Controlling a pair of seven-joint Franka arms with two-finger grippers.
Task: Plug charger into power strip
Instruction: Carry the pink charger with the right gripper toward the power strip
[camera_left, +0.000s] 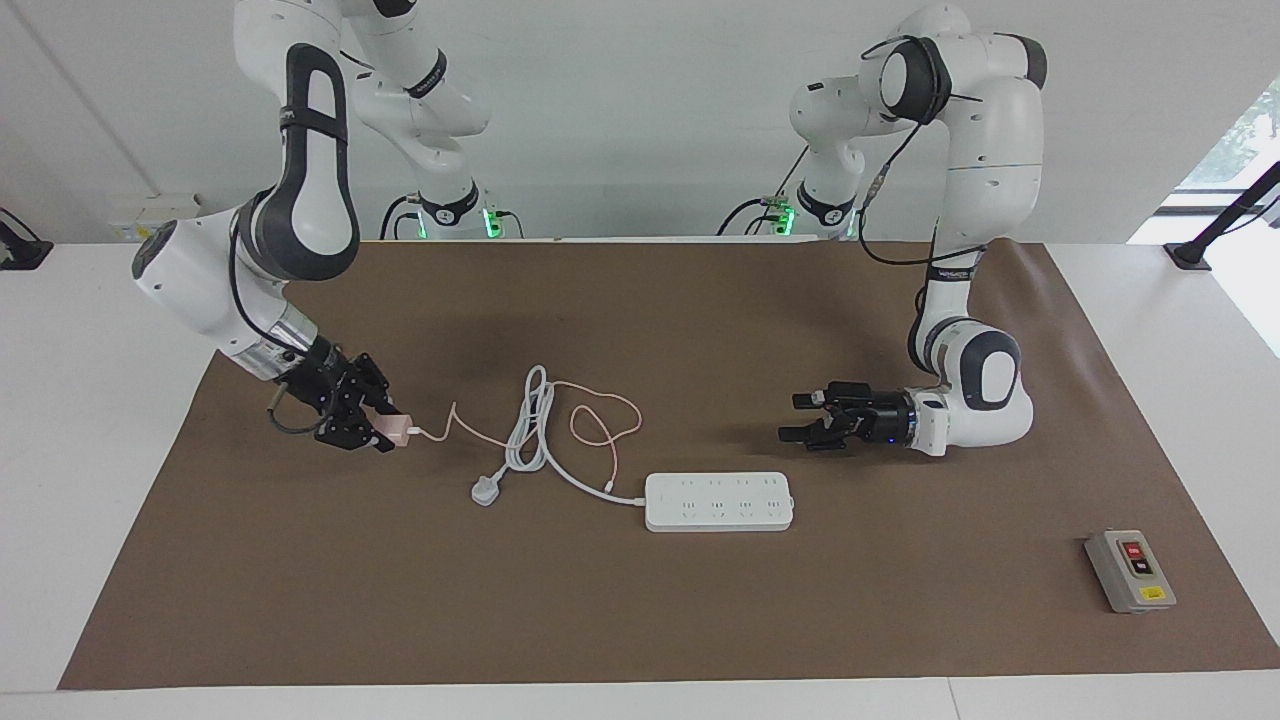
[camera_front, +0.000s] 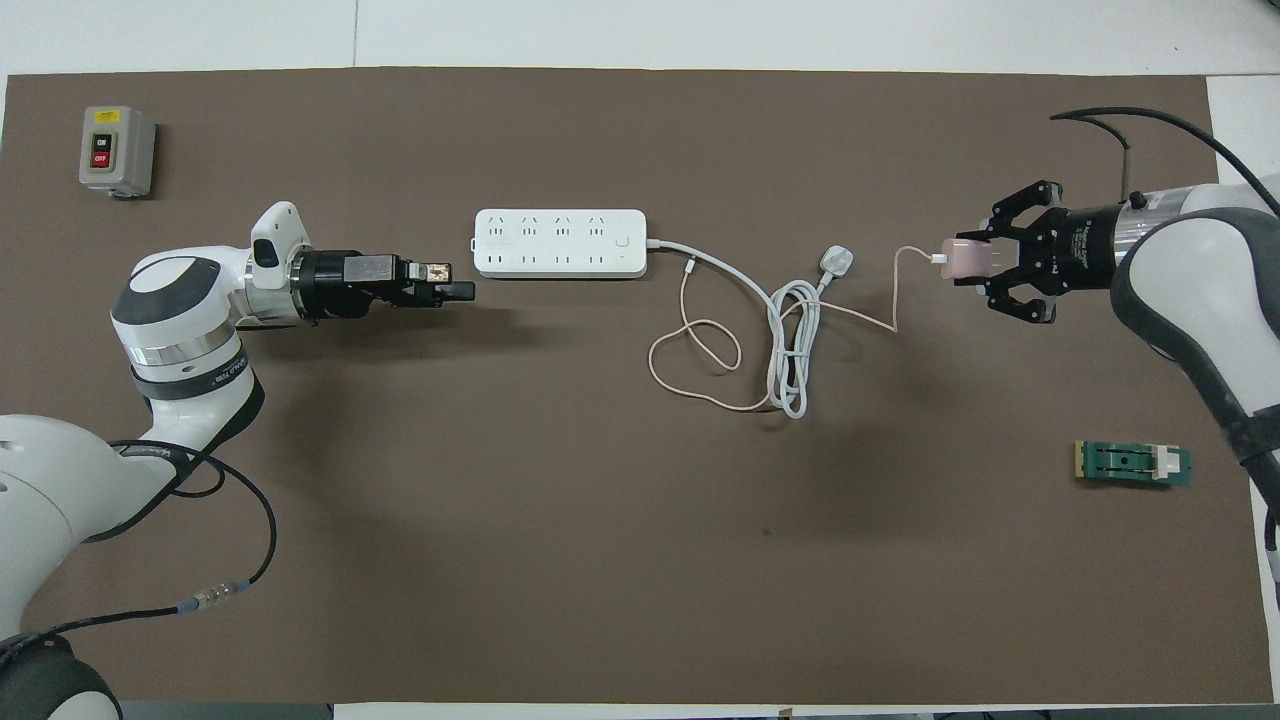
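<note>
My right gripper (camera_left: 386, 428) (camera_front: 978, 262) is shut on the small pale pink charger (camera_left: 397, 431) (camera_front: 962, 260), held well above the mat toward the right arm's end. Its thin pink cable (camera_left: 600, 425) (camera_front: 700, 350) trails in loops to the middle of the table. The white power strip (camera_left: 719, 501) (camera_front: 560, 243) lies flat at mid-table, sockets up. My left gripper (camera_left: 795, 418) (camera_front: 455, 290) hangs open and empty well above the mat, by the strip's end toward the left arm's side.
The strip's thick white cord is bundled across the pink cable and ends in a three-pin plug (camera_left: 485, 492) (camera_front: 837, 261). A grey button box (camera_left: 1130, 571) (camera_front: 116, 151) stands farthest from the robots at the left arm's end. A small green part (camera_front: 1133, 464) lies near the right arm.
</note>
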